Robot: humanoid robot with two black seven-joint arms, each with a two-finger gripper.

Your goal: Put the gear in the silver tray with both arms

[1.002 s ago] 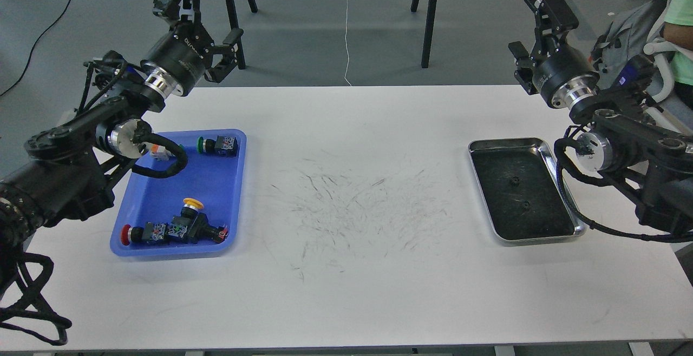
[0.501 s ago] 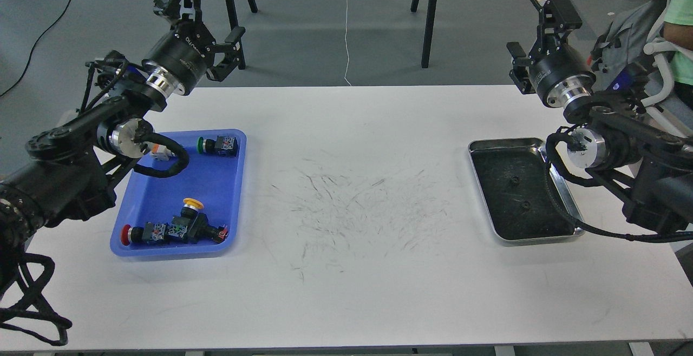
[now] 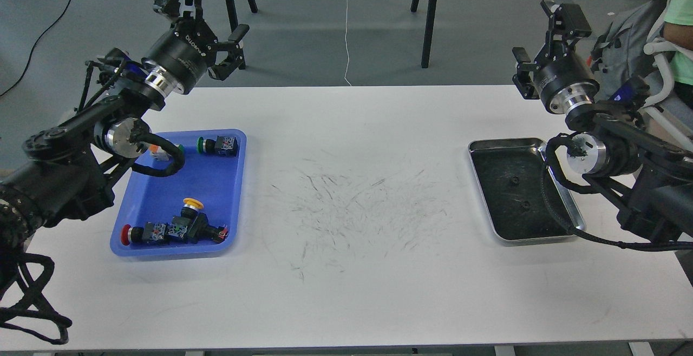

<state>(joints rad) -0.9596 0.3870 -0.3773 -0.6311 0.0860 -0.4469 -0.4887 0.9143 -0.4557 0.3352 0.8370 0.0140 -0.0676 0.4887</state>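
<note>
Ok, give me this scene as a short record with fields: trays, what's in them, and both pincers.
table: white table, scuffed in the middle
silver tray: silver tray on the right side, no parts in it
blue tray: blue tray on the left side, holding push-button parts
left pincer: left pincer raised beyond the far table edge, open, holding nothing
right pincer: right pincer raised near the far right corner, open, holding nothing
</note>
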